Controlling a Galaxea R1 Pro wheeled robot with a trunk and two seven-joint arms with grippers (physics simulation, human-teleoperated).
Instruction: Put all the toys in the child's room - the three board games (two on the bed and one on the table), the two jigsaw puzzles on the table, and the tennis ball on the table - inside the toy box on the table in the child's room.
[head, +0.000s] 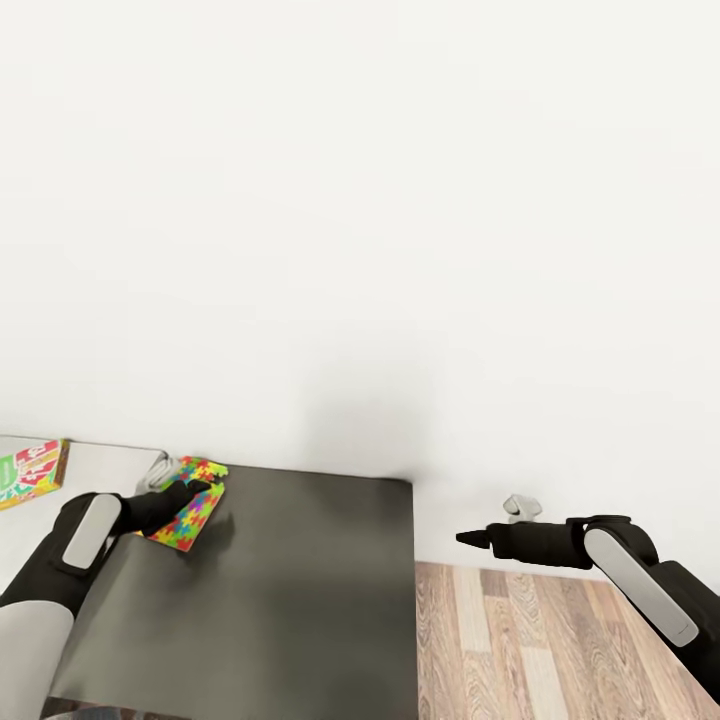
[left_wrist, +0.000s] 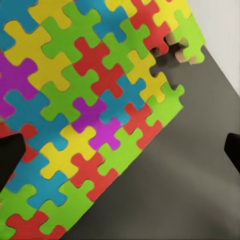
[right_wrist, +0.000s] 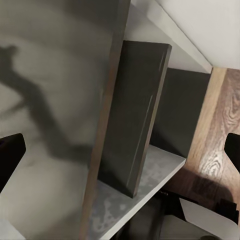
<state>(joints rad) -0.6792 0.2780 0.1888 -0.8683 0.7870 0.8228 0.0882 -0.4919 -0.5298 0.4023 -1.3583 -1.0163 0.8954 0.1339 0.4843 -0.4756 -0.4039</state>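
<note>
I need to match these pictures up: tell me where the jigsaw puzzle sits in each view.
Head view: jigsaw puzzle at lower left, under the left hand.
Left wrist view: the puzzle covers most of the picture.
Right wrist view: not in it.
Shared landmark: the dark table top beneath the puzzle.

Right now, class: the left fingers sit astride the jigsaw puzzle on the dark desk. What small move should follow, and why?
Probably close the left gripper on the jigsaw puzzle: its fingers appear spread, one over the puzzle and one beyond its edge, nothing gripped yet.
</note>
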